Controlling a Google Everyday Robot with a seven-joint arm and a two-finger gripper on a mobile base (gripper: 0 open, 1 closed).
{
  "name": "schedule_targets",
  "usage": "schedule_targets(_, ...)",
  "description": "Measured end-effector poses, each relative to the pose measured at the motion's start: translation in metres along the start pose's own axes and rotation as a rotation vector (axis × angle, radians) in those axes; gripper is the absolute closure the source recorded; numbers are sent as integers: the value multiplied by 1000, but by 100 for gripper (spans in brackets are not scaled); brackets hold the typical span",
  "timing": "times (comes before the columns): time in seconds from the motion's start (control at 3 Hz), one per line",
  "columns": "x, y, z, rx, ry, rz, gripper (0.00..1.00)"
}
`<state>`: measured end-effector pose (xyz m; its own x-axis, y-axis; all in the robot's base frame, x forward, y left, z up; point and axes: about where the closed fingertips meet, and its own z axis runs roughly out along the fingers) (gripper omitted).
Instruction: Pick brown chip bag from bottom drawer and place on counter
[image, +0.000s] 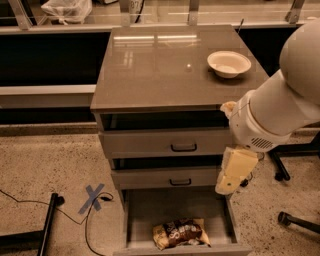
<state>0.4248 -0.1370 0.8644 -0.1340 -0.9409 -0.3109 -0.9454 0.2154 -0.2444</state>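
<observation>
The brown chip bag (180, 233) lies crinkled in the open bottom drawer (140, 215), near its front edge, dark in the middle with pale yellow ends. The counter (160, 65) is the glossy grey-brown cabinet top above it. My white arm comes in from the right, in front of the cabinet's right side. The pale yellow gripper end (229, 184) hangs down over the right edge of the open bottom drawer, above and to the right of the bag, apart from it.
A white bowl (229, 63) stands on the counter's right rear part. Two shallower drawers (183, 147) with dark handles sit above the bottom one. A blue tape cross (94, 197) and cables lie on the floor at left. Chair legs (295, 220) stand at right.
</observation>
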Motion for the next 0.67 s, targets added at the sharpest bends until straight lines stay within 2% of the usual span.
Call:
schedule_targets(0.33,2,0,0,2,2,3,0)
schedule_targets(0.67,11,1,36,-49,-9,34,0)
